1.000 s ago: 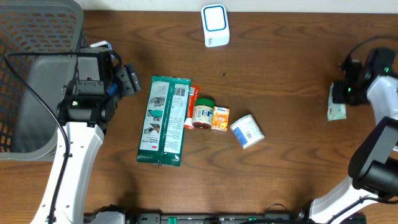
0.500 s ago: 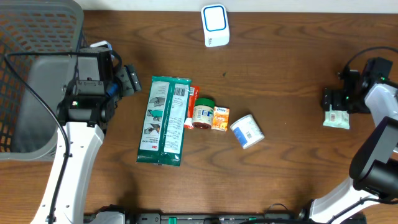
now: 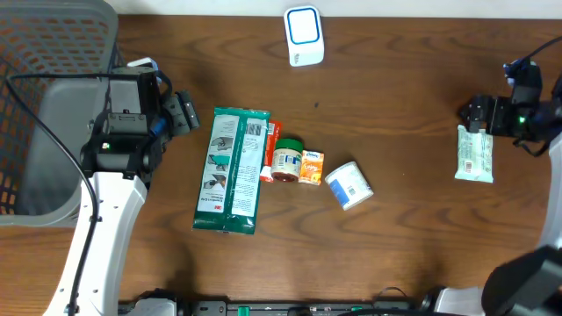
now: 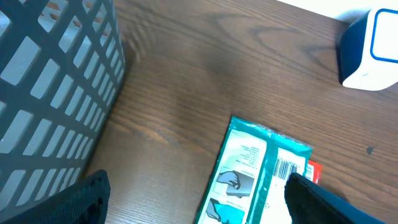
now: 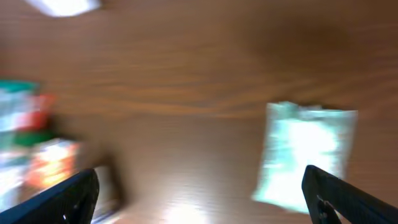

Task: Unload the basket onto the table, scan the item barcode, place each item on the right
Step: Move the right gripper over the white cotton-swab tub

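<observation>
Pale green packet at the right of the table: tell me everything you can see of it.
The pale green packet is a small, soft-looking rectangular pouch, mint with a white printed panel, text too small to read. It lies flat on the wooden table, long axis running away from the robot, alone on the right side. Nothing grips it: the right claw hangs open just past its far end.

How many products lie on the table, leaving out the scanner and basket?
6. Five cluster mid-table: large green pack, red item beside it, green-lidded jar, orange box, white-blue tub. A pale packet lies far right. The red item is partly covered.
</observation>
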`<move>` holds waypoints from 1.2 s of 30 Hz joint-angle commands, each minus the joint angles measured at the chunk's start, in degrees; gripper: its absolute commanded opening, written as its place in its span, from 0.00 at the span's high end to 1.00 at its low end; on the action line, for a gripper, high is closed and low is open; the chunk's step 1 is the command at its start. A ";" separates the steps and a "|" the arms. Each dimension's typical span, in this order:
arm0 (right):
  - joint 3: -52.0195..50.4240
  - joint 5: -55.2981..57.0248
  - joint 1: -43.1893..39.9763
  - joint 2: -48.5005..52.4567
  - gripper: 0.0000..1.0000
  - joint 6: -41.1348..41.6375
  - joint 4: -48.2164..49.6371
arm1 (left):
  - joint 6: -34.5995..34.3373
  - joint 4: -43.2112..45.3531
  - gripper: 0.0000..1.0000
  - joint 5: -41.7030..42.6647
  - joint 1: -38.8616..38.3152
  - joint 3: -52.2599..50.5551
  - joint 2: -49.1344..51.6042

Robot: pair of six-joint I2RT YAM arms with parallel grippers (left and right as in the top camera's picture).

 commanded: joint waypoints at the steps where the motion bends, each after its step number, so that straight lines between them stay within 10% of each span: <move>1: 0.55 -15.45 1.36 -0.70 0.01 1.92 -4.90 | -0.33 0.02 0.14 -0.72 0.13 -0.11 -0.42; 12: 0.94 22.08 30.64 -0.48 0.06 14.14 -9.46 | -0.33 0.04 0.14 -0.72 0.13 -0.11 -0.42; 18: 11.52 24.00 45.38 4.79 0.06 17.59 -13.14 | -0.33 0.04 0.14 -0.72 0.13 -0.11 -0.42; 36: 12.00 29.94 53.83 28.22 0.01 18.21 -16.83 | -0.33 0.04 0.14 -0.72 0.13 -0.11 -0.42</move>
